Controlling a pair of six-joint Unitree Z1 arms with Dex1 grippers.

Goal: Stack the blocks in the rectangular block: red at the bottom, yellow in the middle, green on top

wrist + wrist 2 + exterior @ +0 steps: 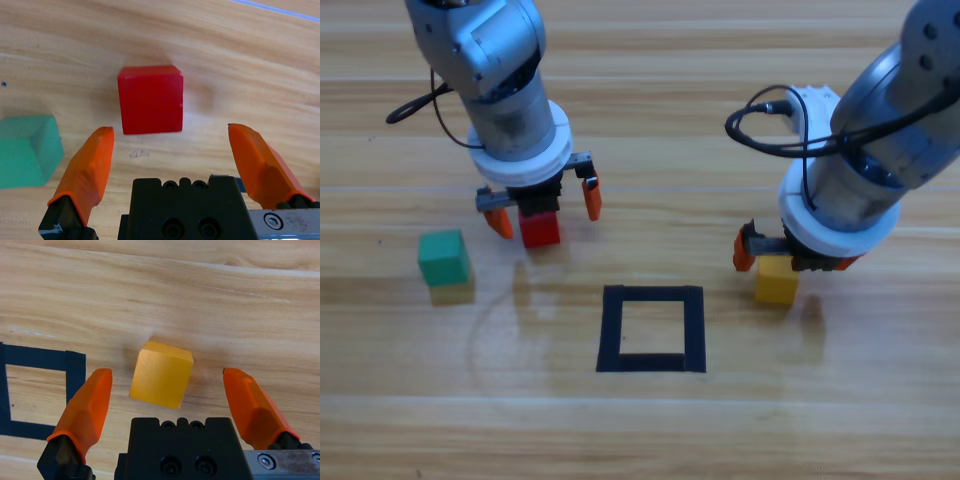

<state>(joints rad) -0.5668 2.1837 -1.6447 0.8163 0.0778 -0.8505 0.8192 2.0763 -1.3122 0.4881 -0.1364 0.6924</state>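
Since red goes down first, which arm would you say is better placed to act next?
Left. The left gripper hangs open over the red cube; the right gripper is over the yellow cube.

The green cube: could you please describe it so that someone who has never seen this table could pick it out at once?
Start at the black tape square near the middle of the wooden table and look up and to the left. There the left end effector hangs open over a red cube. The green cube sits alone further left, the only teal-green block and the only one with no end effector above it.
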